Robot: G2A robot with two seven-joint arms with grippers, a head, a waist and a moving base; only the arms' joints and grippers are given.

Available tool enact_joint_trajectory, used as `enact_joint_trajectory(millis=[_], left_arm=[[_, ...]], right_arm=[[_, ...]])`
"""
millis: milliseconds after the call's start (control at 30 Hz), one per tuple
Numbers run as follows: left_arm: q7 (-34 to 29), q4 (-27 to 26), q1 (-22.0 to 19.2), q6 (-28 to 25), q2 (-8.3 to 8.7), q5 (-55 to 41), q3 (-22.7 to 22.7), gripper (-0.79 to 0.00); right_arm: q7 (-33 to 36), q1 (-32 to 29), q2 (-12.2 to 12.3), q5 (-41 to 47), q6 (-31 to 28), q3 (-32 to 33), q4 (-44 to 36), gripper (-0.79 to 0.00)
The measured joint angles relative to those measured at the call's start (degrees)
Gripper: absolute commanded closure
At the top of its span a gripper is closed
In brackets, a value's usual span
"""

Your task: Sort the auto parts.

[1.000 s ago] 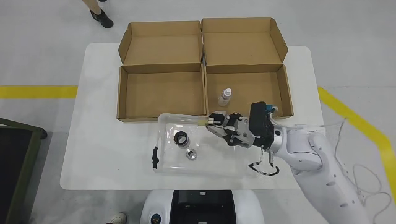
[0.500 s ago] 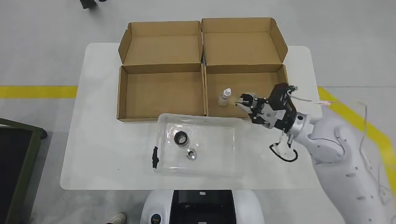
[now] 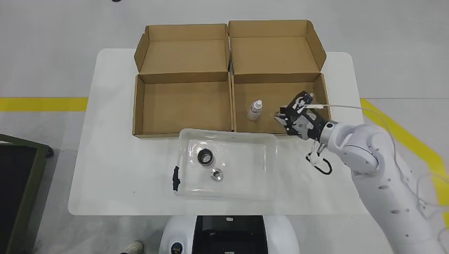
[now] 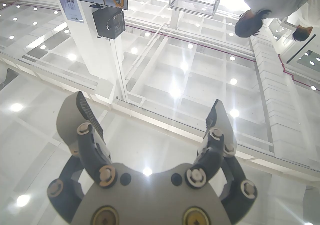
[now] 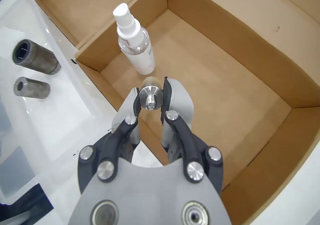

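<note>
Metal fitting [image 5: 149, 97] sits clamped in right tool [image 5: 151, 88].

box [image 5: 225, 73] was matt cardboard | tray [image 3: 245, 177] was clear glossy plastic | large sleeve [image 5: 35, 59] was dull metal | held part [image 5: 149, 101] was polished metal

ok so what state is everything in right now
left box, flaps open, empty
right box, flaps open, bottle inside
spray bottle, upright, cap on
clear tray, holds both sleeves
large sleeve, in the tray
small sleeve, in the tray
metal part, held over right box
right jaws, shut on the metal part
left jaws, open, empty
</note>
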Motion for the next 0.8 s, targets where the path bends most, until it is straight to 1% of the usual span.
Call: enact_joint_trajectory(millis=[100,267,500,533,567,633,700,800], left_arm=[[0.0,0.0,0.0,0.0,0.0,0.0,0.0,-0.785],[0.0,0.0,0.0,0.0,0.0,0.0,0.0,-0.785],[0.0,0.0,0.0,0.0,0.0,0.0,0.0,-0.785],[0.0,0.0,0.0,0.0,0.0,0.0,0.0,-0.785],[0.0,0.0,0.0,0.0,0.0,0.0,0.0,-0.785],[0.0,0.0,0.0,0.0,0.0,0.0,0.0,-0.785],[0.0,0.0,0.0,0.0,0.0,0.0,0.0,-0.785],[0.0,0.0,0.0,0.0,0.0,0.0,0.0,-0.785]], right_arm=[[0.1,1.7,-0.2,-2.6,1.2,-1.7,1.4,0.0],[0.4,4.3,-0.7,-4.0,2.9,-4.1,4.7,0.0],[1.1,6.8,-1.2,-6.2,2.9,-7.0,7.9,0.0],[1.1,7.0,-1.2,-6.3,2.9,-7.2,8.1,-0.074],[1.1,7.2,-1.3,-6.5,2.9,-7.4,8.2,-0.12],[1.3,7.5,-1.3,-7.0,2.7,-7.9,8.4,-0.262],[1.5,7.7,-1.4,-6.8,2.4,-8.4,8.7,-0.296],[2.0,8.5,-1.6,-6.7,2.2,-9.2,9.2,-0.296]])
